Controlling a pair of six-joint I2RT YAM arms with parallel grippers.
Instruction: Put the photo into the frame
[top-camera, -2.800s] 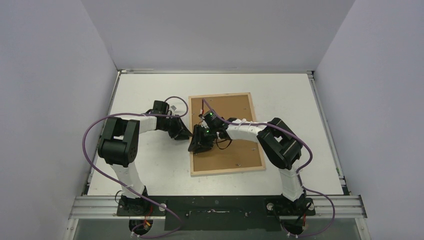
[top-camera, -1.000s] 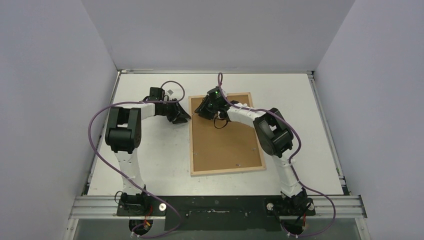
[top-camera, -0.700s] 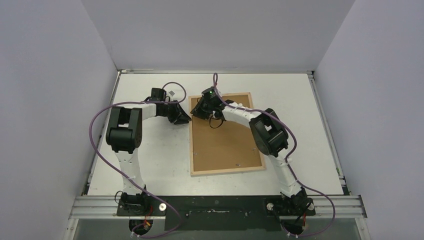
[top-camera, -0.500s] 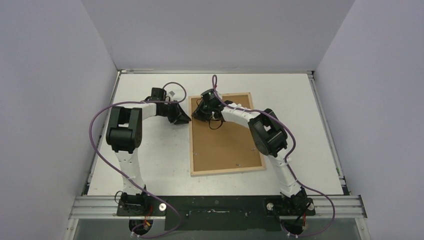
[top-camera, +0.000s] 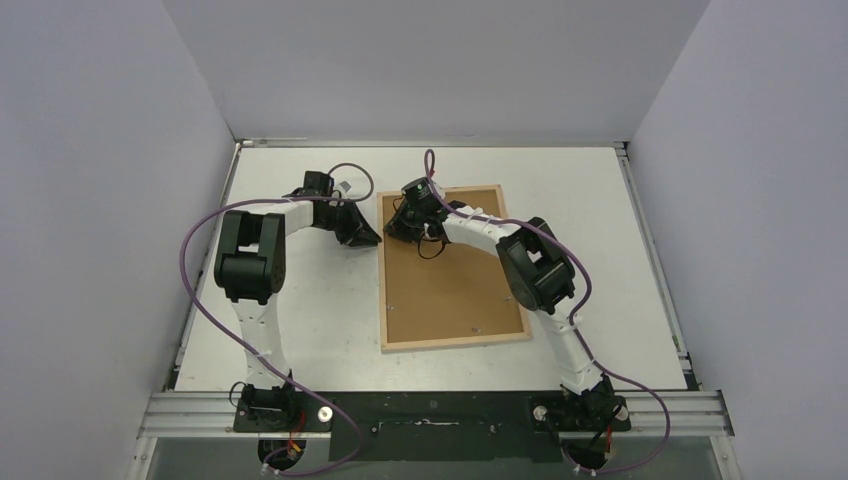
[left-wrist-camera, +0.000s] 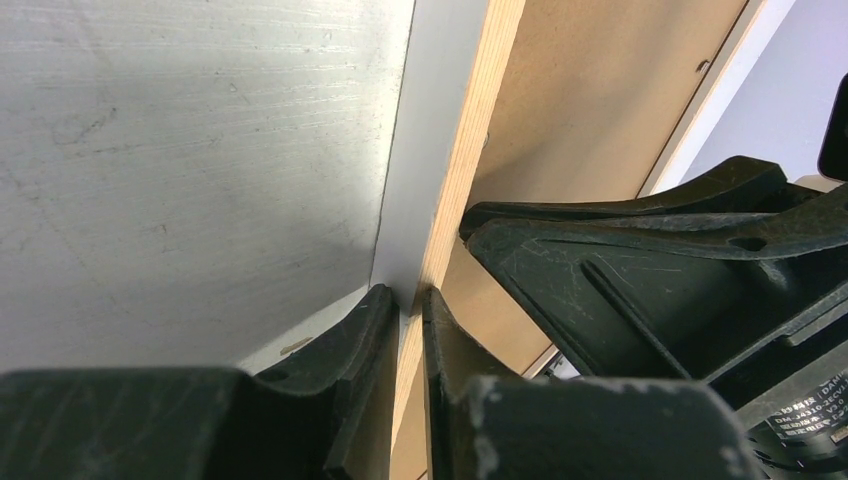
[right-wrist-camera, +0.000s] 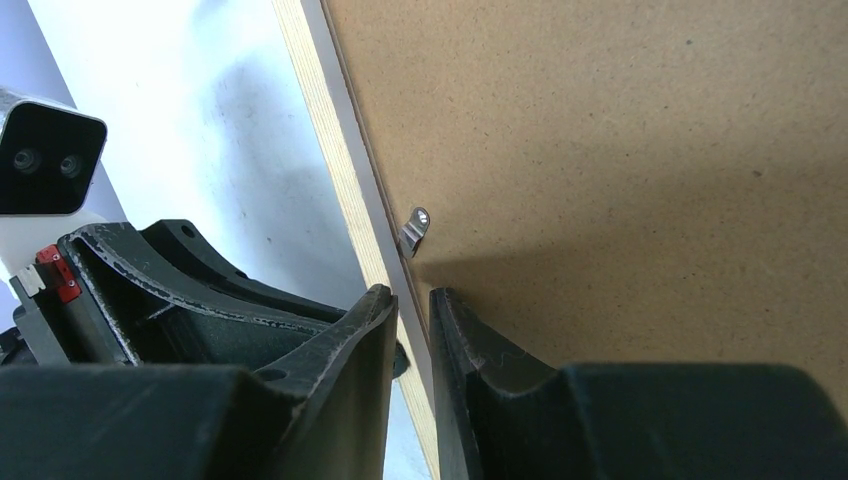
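The frame (top-camera: 455, 341) lies face down on the table, with the brown hardboard sheet (top-camera: 450, 290) in its pale wood rim. The photo is hidden. My left gripper (top-camera: 372, 238) is at the frame's left rim near the far corner. In the left wrist view it (left-wrist-camera: 408, 300) is shut on the wood rim (left-wrist-camera: 470, 150). My right gripper (top-camera: 392, 228) is just inside the same corner. In the right wrist view it (right-wrist-camera: 412, 300) is closed to a narrow gap astride the rim (right-wrist-camera: 320, 110) and the hardboard's edge, below a metal clip (right-wrist-camera: 414, 230).
White walls stand close on the left, far and right sides of the table (top-camera: 620, 250). The two grippers are nearly touching: the right one's fingers (left-wrist-camera: 640, 260) show in the left wrist view and the left one's fingers (right-wrist-camera: 190, 290) show in the right wrist view.
My right gripper has moved from the middle of the frame's left side up to its far left corner and then a little left onto the rim. The left gripper shifted up slightly.
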